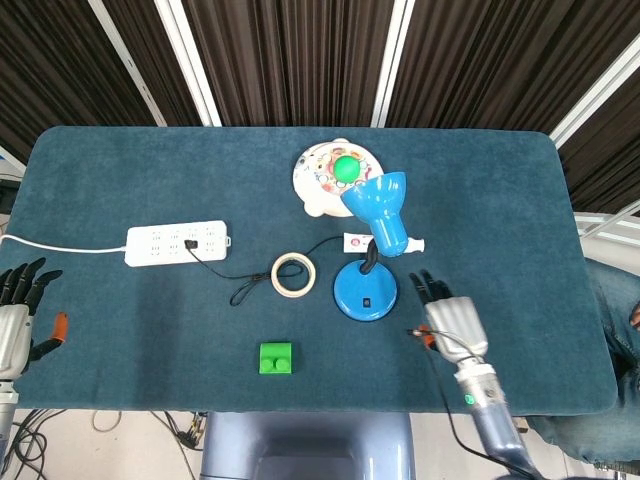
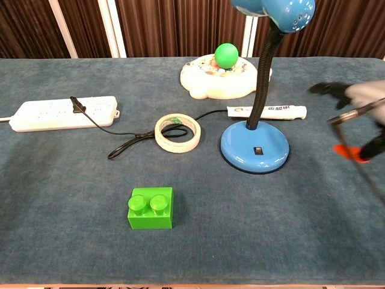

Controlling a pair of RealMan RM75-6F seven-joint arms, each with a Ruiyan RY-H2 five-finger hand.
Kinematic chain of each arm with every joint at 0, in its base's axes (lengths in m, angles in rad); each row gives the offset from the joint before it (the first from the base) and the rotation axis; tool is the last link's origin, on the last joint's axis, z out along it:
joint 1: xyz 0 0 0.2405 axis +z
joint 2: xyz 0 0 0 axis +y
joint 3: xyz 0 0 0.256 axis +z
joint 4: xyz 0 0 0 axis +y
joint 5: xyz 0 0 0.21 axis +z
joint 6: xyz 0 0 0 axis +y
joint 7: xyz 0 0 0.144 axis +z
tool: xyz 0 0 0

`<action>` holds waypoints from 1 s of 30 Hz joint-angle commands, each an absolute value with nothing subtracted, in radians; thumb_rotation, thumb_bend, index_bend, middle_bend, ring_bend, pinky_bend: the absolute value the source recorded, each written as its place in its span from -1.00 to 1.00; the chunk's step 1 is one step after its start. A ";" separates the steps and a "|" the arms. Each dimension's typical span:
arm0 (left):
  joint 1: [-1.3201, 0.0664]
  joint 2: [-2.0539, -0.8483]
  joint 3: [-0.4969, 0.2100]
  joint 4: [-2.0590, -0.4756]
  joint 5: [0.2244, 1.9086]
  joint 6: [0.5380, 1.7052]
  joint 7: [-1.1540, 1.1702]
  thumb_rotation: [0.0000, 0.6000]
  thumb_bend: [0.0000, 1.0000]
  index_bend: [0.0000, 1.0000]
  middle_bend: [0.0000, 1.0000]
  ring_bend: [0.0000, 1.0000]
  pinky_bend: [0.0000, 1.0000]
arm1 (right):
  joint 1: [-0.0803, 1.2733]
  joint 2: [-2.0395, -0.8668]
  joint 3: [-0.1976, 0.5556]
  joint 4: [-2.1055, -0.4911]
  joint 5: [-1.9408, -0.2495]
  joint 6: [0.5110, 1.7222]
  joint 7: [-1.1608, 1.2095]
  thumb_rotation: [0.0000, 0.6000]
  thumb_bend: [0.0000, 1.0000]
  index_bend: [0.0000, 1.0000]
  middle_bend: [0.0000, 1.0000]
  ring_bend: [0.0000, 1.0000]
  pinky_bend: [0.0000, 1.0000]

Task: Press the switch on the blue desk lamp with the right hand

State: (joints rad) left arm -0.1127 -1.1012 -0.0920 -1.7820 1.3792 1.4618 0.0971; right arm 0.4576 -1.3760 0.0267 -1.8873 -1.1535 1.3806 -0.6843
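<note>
The blue desk lamp stands mid-table on its round base (image 1: 352,287) (image 2: 243,146). A small black switch (image 1: 366,303) (image 2: 258,150) shows uncovered on the front of the base. The lamp's shade (image 1: 380,205) (image 2: 277,9) points up and back. My right hand (image 1: 447,318) (image 2: 360,99) hovers to the right of the base, apart from it, its dark fingers (image 1: 424,286) spread and holding nothing; it is blurred in the chest view. My left hand (image 1: 16,318) lies at the table's left edge, fingers apart and empty.
A white power strip (image 1: 177,242) with a black cord lies at the left. A tape roll (image 1: 293,273) sits left of the lamp and a green brick (image 1: 276,357) lies near the front edge. Behind the lamp are a white toy with a green ball (image 1: 335,175) and a white tube (image 2: 267,111).
</note>
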 commanded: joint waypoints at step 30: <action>-0.115 -1.100 -0.063 -1.763 1.435 1.458 0.110 1.00 -0.01 -0.65 -0.93 -1.00 -1.00 | 0.106 -1.136 -0.097 -1.628 -1.503 1.652 -0.206 1.00 -0.28 -1.00 -0.99 -1.00 -1.00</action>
